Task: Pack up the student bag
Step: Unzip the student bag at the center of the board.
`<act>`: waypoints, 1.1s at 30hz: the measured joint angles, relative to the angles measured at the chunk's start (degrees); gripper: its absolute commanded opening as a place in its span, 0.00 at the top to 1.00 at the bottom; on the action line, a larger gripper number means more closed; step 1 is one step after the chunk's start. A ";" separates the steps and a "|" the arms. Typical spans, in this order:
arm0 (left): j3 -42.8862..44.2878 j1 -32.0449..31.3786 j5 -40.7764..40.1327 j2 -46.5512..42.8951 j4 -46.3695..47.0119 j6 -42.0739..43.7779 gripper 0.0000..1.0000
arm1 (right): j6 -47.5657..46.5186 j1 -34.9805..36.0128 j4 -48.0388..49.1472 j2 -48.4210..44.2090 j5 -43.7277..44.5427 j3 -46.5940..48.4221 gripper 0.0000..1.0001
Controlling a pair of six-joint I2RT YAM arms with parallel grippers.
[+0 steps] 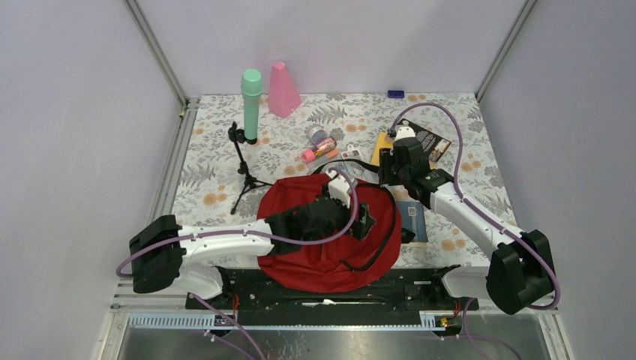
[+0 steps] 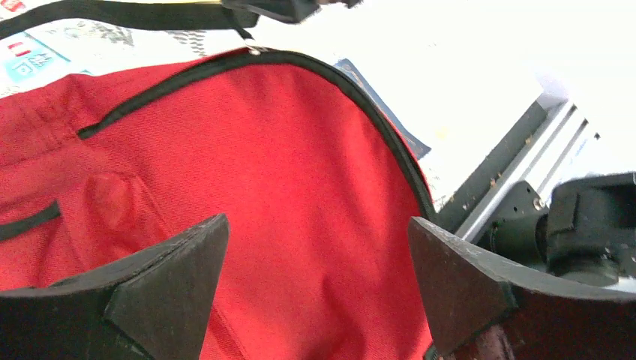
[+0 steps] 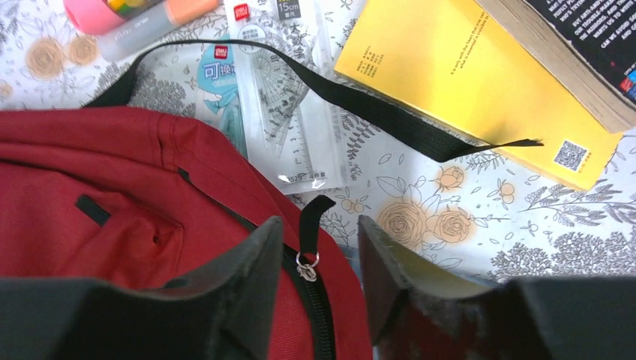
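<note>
Over the soft, limp student bag [image 1: 322,266], the left gripper [image 2: 316,225] stands wide; the right gripper [image 3: 319,221], narrowly parted, straddles the zipper pull [image 3: 309,232], likely the best hold.

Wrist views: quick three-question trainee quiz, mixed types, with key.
1. True or false: the left claw is shut on the student bag.
2. The black strap lies across which item? A) yellow book B) green microphone C) pink cone
3. Short answer: which part of the bag sits between the right claw fingers?

Key: 1 false, its jaws stand wide apart above the fabric. 2 A. 3 zipper pull.
</note>
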 measured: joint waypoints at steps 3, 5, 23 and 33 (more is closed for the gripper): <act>0.46 3.76 1.92 0.02 -0.52 -1.03 0.06 | 0.55 0.00 0.57 -0.50 0.55 0.00 0.34; 1.53 5.46 3.04 0.76 -1.14 -1.38 0.06 | 0.81 0.00 0.55 -1.38 1.62 0.00 0.28; 18.82 15.43 14.49 18.60 -1.01 -1.77 0.07 | 11.96 0.00 -14.36 -26.91 8.09 -7.28 0.27; 24.79 20.17 22.62 25.68 -1.66 -1.44 0.05 | 20.00 0.00 -22.45 -33.24 -5.90 -12.94 0.28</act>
